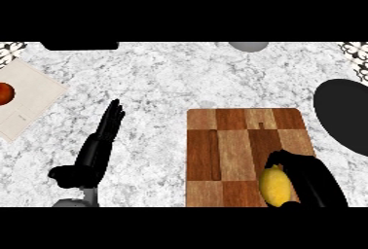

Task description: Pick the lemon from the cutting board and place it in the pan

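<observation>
Rt hand (pixel 305 170), black, sits at lower right of frame w/ fingers and thumb curled round the oval yellow lemon (pixel 274 186). Lemon is at the lower right part of the checkered brown wooden cutting board (pixel 223 151), apparently touching the wood or just off it; can't tell which. Fingers wrap over the lemon's top, rest of the hand runs along its right flank.

Dark round pan (pixel 343 116) shows at right edge, mid-frame, only partly in view, apart from the board's upper right corner.

Lt hand (pixel 108 129) rests lower left of centre on the white-grey marbled counter (pixel 173 78), fingers straight and together, pointing up-frame, holding nothing.

Step in hand, as I judge it: securing the grip before the lift. To do it well: make sure the lemon is seated between thumb and fingers, lift straight up first so it clears the board, then carry up-frame and to the right, get fully over the pan's dark inside, not its rim, and lower before letting go. A lemon is round and may roll, so release low.

Upper left: pale cloth mat (pixel 28 97) w/ a red-orange round fruit (pixel 4 93) at the edge, not needed here.
</observation>
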Robot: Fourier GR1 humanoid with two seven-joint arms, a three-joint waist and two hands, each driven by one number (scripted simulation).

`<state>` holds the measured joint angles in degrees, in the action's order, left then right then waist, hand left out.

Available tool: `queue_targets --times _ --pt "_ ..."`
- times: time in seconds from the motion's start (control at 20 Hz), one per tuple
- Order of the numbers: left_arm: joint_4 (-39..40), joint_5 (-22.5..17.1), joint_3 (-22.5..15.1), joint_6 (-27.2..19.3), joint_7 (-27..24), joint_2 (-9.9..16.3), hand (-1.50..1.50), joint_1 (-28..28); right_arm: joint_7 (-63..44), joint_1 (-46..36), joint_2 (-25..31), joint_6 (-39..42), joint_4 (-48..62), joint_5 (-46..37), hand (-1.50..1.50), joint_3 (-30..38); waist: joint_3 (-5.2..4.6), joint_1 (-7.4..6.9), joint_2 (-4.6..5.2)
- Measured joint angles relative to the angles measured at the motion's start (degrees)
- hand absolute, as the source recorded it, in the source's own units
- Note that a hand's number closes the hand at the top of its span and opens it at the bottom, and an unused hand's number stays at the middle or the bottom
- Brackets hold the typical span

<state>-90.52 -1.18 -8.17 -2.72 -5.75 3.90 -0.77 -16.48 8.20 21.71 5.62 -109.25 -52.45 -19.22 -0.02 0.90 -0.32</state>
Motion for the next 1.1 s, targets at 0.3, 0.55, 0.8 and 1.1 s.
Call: queue_targets --times 0.3,0.55,0.8,1.1 --pt "-0.5 0.2 0.3 0.0 -0.5 0.1 0.00 0.5 9.6 8.6 5.4 -6.1 -12.0 4.5 1.50 7.1 0.04 0.41 -0.01" --pt "0.1 0.2 0.4 0.2 0.5 -0.2 0.00 -0.9 12.3 12.6 5.1 -6.8 -17.5 13.8 1.50 15.7 0.02 0.10 0.11" --pt "0.6 0.9 0.1 0.4 -0.7 -0.6 0.00 -0.5 12.7 9.8 3.7 -5.8 -13.1 23.5 1.50 24.6 0.04 -0.47 0.26" --pt "-0.4 1.2 -0.4 0.3 0.6 -1.1 0.00 -0.6 18.3 1.8 4.0 -6.6 2.0 30.4 1.50 33.9 0.07 -1.06 0.35"
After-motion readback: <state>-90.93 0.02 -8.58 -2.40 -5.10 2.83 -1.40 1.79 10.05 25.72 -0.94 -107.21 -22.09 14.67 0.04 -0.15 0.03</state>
